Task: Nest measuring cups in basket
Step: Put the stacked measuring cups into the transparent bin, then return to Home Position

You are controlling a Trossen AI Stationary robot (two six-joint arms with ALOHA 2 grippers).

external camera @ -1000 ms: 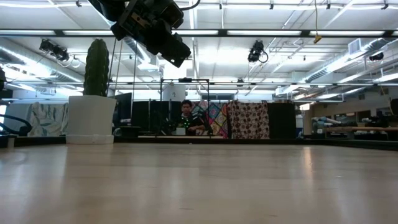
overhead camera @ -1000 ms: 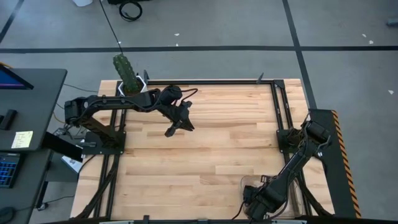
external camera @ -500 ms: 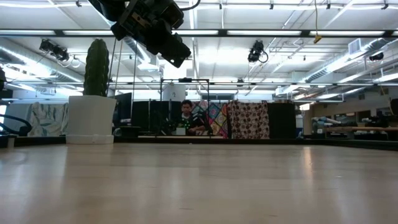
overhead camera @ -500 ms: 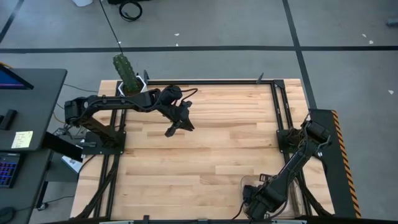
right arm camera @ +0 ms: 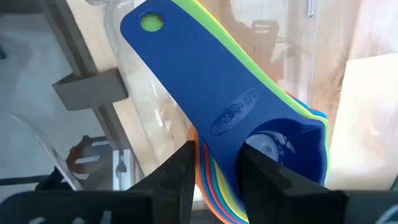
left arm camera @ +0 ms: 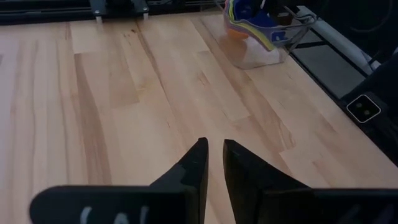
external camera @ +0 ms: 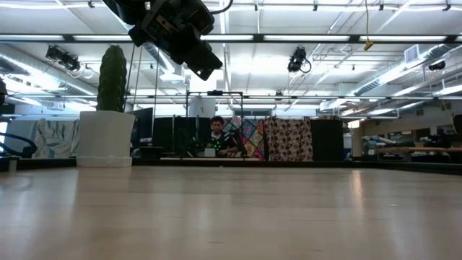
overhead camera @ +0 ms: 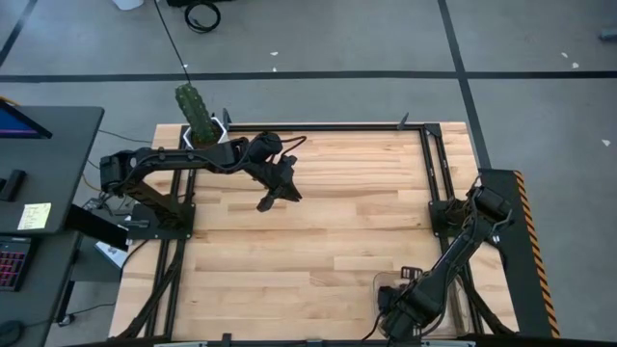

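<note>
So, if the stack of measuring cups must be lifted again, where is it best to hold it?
Probably by the flat dark blue handle on top of the nested measuring cups in the basket. It sticks out past the bowls, so fingers can close across its edges from above. The right gripper already sits at that handle, near the bowl.

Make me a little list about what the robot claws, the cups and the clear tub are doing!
cups: nested stack, dark blue on top
tub: clear basket near the table's front right corner, stack inside
right claw: down at the stack, fingers either side of the blue handle
left claw: nearly shut, empty, above bare table
extra: cactus pot at back left
</note>
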